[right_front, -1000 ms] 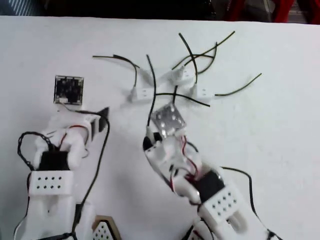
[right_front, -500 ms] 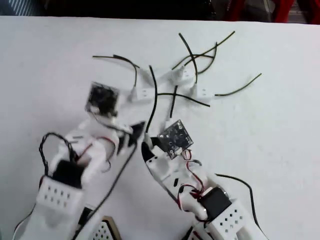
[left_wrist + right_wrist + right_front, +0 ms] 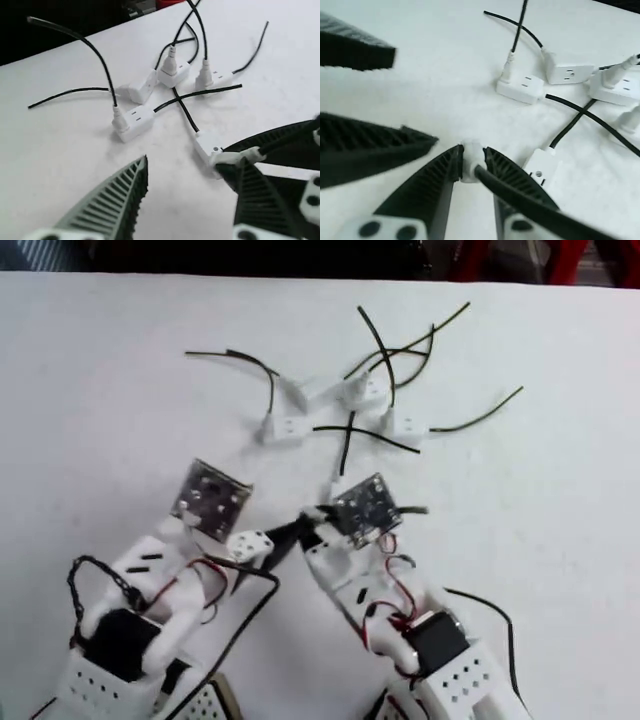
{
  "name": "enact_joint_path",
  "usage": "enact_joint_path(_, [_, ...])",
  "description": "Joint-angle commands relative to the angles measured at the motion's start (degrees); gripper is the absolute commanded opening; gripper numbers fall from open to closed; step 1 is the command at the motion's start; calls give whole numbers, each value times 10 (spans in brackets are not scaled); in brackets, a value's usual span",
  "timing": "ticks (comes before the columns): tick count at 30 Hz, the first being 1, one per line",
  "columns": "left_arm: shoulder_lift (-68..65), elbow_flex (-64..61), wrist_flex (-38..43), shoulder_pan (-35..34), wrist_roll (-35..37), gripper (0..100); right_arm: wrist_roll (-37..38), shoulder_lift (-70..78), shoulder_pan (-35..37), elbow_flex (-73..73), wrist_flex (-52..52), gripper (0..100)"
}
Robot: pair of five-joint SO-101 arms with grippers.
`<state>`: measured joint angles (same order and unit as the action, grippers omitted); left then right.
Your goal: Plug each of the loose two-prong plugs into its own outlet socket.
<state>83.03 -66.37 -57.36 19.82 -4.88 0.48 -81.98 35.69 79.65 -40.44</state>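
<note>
The loose plug (image 3: 470,162) is clenched in my right gripper (image 3: 472,150), low over the middle of the counter (image 3: 100,360). An outlet socket (image 3: 543,167) lies just beside it. My left gripper (image 3: 192,167) hangs released nearby. Step in hand, as I judge it: presenting the plug. Next, align the prongs with the slots and steady the socket.

Just ahead of the wide-spread left gripper (image 3: 192,167), a white outlet socket (image 3: 206,147) near the white plug (image 3: 234,158) pinched in the right gripper (image 3: 240,161); farther ahead, four more corded sockets (image 3: 174,76) on the white table (image 3: 60,150).
</note>
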Motion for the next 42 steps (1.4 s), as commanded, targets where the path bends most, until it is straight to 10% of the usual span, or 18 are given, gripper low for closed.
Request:
enact_joint_path(1, [-4,4,15,-29,-1,282,-6,-8,-66,-24,14,17])
enact_joint_path(17, [-463,206,52,-7,60,321,-173,-3,-349,-28,150,17])
enact_joint_path(42, [-924,478,69,81,136,321,-173,-3,-358,-28,145,17])
